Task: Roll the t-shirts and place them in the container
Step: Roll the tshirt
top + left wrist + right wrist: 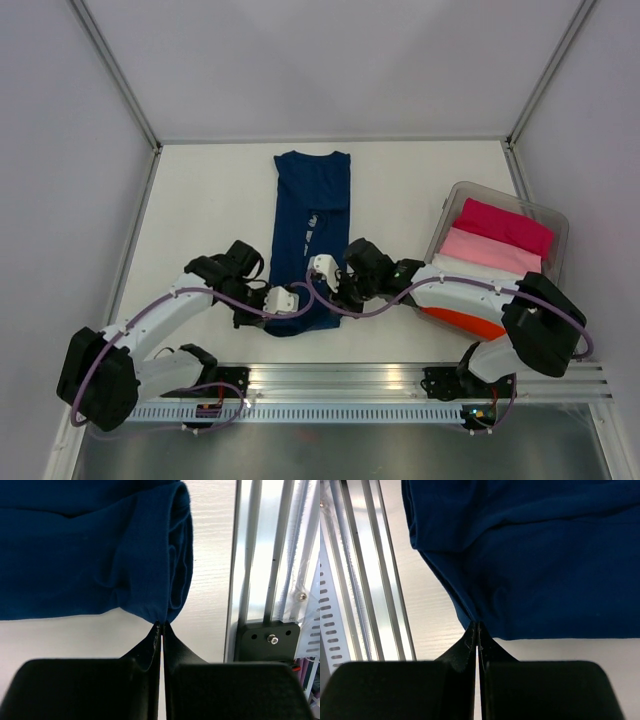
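Left end effector (161, 626), right end effector (477, 624) clamped on navy t-shirt (310, 215) hem; stacked t-shirts (500, 228) in bin (520, 197) partly arm-hidden.

Navy tee (311, 215) folded lengthwise, mid-table. Left gripper (282, 302) and right gripper (322, 270) at its near hem, seemingly pinching it. Stacked tees (495, 245) in bin (510, 196), right.

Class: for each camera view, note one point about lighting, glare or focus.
Top external: soft, even light, dark navy-blue cotton t-shirt crisp; left wrist: silver aluminium rail washed out by glare; right wrist: rail blown out too, shirt folds sharp.
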Robot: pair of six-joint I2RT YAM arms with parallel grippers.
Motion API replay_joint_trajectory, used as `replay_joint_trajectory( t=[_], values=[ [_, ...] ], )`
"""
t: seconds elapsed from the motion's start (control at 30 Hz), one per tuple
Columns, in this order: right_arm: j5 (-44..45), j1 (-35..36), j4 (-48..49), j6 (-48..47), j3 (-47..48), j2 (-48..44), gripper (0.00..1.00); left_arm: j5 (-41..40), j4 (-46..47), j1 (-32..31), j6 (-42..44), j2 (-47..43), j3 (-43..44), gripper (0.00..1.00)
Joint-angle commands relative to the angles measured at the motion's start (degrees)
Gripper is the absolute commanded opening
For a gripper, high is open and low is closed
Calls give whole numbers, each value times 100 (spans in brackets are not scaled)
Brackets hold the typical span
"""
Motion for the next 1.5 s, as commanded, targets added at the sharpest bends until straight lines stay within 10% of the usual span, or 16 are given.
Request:
replay_joint_trajectory(
  t=[0.0,0.97,1.17,1.47],
  values=[
    [-307,-170,175,144,190,245,0,96,150,209,-51,347,375,2],
    [395,-1059,851,1110,243,1115,0,-361,599,1088,-1044,2625,1773,3],
    [439,-1059,860,1190,384,1282,0,-335,625,1325,-1290,2591,2115,31],
    [527,-1094,807,1620,489,1291,0,-80,695,1107,-616,1293,2091,45]
  ],
)
